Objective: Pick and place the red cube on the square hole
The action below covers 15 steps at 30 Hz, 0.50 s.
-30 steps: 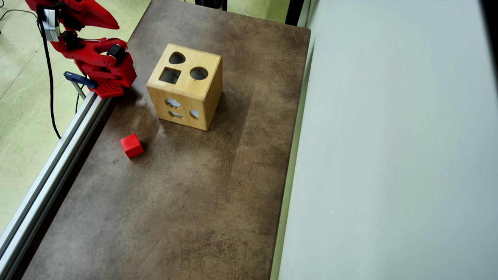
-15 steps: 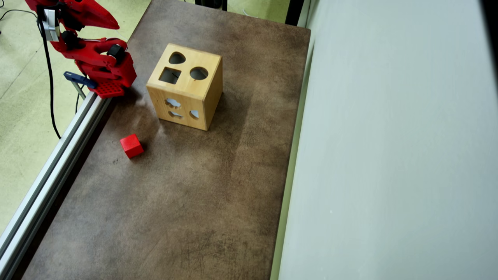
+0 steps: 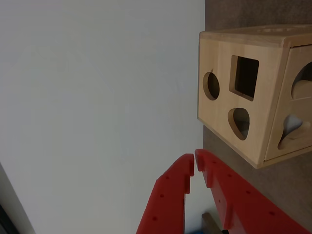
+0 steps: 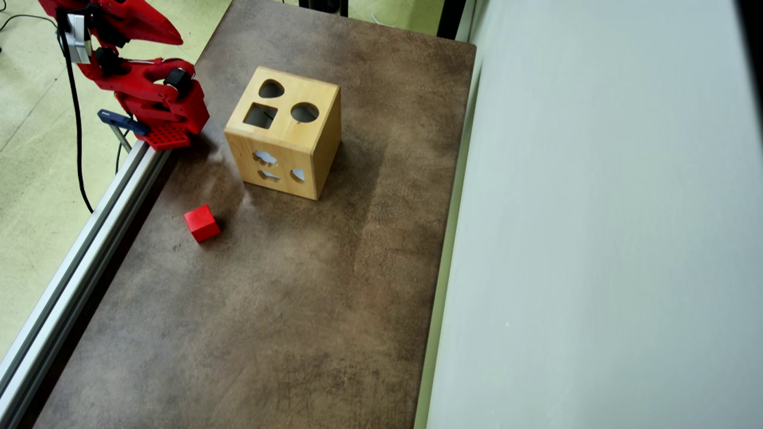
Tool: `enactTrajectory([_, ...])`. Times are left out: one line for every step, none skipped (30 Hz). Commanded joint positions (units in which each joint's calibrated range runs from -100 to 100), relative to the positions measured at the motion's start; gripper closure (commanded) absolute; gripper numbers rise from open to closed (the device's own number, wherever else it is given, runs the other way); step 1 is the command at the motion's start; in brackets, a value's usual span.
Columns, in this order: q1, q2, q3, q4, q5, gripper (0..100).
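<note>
- Nothing has shifted since the earlier overhead pictures — arm, cube and box all lie just where they lay a second ago.
- Taking the wooden box (image 4: pixel 285 132) as the landmark in the overhead view: it stands on the brown mat (image 4: pixel 286 310), with three cut-outs in its top face.
- Of those cut-outs, the square hole (image 4: pixel 260 115) sits at the left of the top face, the round hole (image 4: pixel 304 112) to its right, and the teardrop hole (image 4: pixel 271 89) above both, toward the far edge.
- More cut-outs show in the box's near side face.
- In the overhead view the red cube (image 4: pixel 201 223) rests on the mat, below and to the left of the box, well apart from it and turned a little askew to the box's edges.
- The red arm (image 4: pixel 143 89) is folded up to the left of the box, its base by the aluminium rail (image 4: pixel 77 262) that runs along the mat's left edge.
- A black cable (image 4: pixel 74 119) hangs down beside the arm.
- In the wrist view the gripper (image 3: pixel 195 165) shows its two red fingers drawn together — tips almost touching, nothing between them.
- That wrist view lies on its side: the box fills the upper right, its square hole (image 3: pixel 244 77) facing the camera, above and to the right of the fingertips and clear of them.
- A pale wall (image 4: pixel 596 238) runs along the right of the mat, beyond the box.
</note>
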Motion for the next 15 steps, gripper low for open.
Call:
enactTrajectory([3.85, 2.73, 0.39, -0.15, -0.05, 99])
enactTrajectory([5.19, 3.66, 0.39, -0.07, -0.10, 99])
enactTrajectory([6.23, 4.60, 0.12, -0.07, -0.10, 99])
enactTrajectory([7.05, 5.53, -0.06, -0.07, -0.10, 99])
enactTrajectory([7.72, 6.46, -0.15, -0.07, -0.10, 99])
enactTrajectory([8.09, 7.65, -0.15, -0.07, -0.10, 99])
enactTrajectory([8.39, 9.10, -0.15, -0.07, -0.10, 99])
enactTrajectory([8.53, 10.62, -0.24, 0.01, -0.10, 99])
enactTrajectory([8.53, 12.32, -0.24, 0.01, -0.10, 99])
enactTrajectory([8.53, 14.11, -0.50, 0.01, -0.05, 99])
enactTrajectory([8.61, 16.06, -1.22, 0.01, 0.10, 99])
enactTrajectory([8.98, 18.35, -2.56, 0.01, 0.15, 99])
enactTrajectory([9.72, 20.90, -4.44, 0.01, 0.24, 99])
enactTrajectory([10.84, 23.70, -6.94, 0.01, 0.29, 99])
enactTrajectory([12.18, 26.68, -9.54, 0.01, 0.29, 99])
